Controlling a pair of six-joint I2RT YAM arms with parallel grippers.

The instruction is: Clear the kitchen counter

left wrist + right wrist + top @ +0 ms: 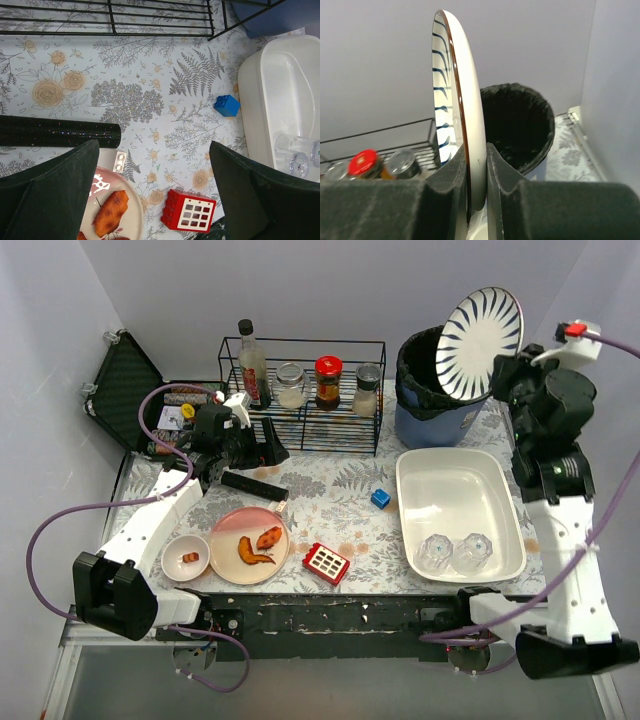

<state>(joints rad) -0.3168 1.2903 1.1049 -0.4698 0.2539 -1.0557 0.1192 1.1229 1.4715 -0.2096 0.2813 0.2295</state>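
Observation:
The kitchen counter [330, 475], with its fern and flower pattern, also fills the left wrist view [130, 70]. My right gripper [505, 370] is shut on the rim of a white plate with dark blue stripes [480, 328] and holds it tilted on edge above the black-lined bin [430, 375]. In the right wrist view the pads [451, 175] clamp the plate [462, 100] in front of the bin [520, 125]. My left gripper [262, 452] is open and empty above the counter; in its wrist view [154, 150] a pink plate [131, 210] and a red block [189, 217] show between its fingers.
On the counter lie a pink plate of fried pieces [250, 545], a small bowl [186, 557], a red block [326, 563], a blue block [380, 498] and a black bar [252, 483]. A white tub [460, 480] holds two glasses [455, 552]. A wire rack [305, 395] holds jars at the back.

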